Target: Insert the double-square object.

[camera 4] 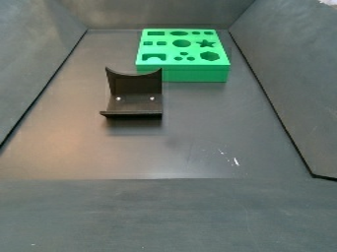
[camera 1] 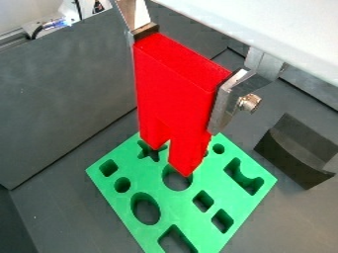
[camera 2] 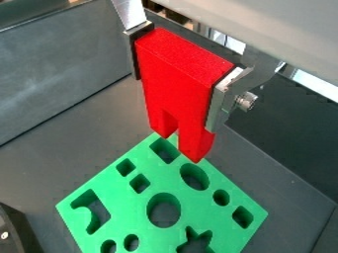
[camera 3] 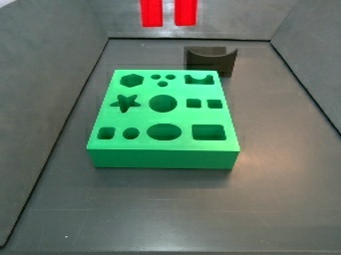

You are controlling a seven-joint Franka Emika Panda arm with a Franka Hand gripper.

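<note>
Showing one red double-square object [camera 1: 172, 94], one green board [camera 1: 185, 193] and one dark grey block [camera 3: 210, 61] inside a dark grey walled enclosure. The gripper [camera 1: 185, 54] is clenched on the double-square object: in both wrist views a silver finger plate presses each side of the solid upper part [camera 2: 185, 64], and the piece hangs upright above the board, legs downward. Two square legs with a narrow slot between them are visible in a wrist view [camera 2: 183, 133], their ends clear of the board's top face. In a side view only the two leg ends [camera 3: 170, 12] appear at the upper edge, well above the floor and behind the far edge of the board; the gripper itself lies outside that view.

The board [camera 3: 163, 118] lies flat on the floor and carries thirteen shaped holes as counted in that side view: a hexagon, three small circles, a notched cut-out, a star, a large circle, three small squares, a further round hole, an oval and a rectangle. All holes seen there are unfilled.

The dark grey block, with a curved notch in its top, stands on the floor just beyond one corner of the board [camera 4: 184, 51]; in a side view it appears apart from the board [camera 4: 132, 94].
</note>
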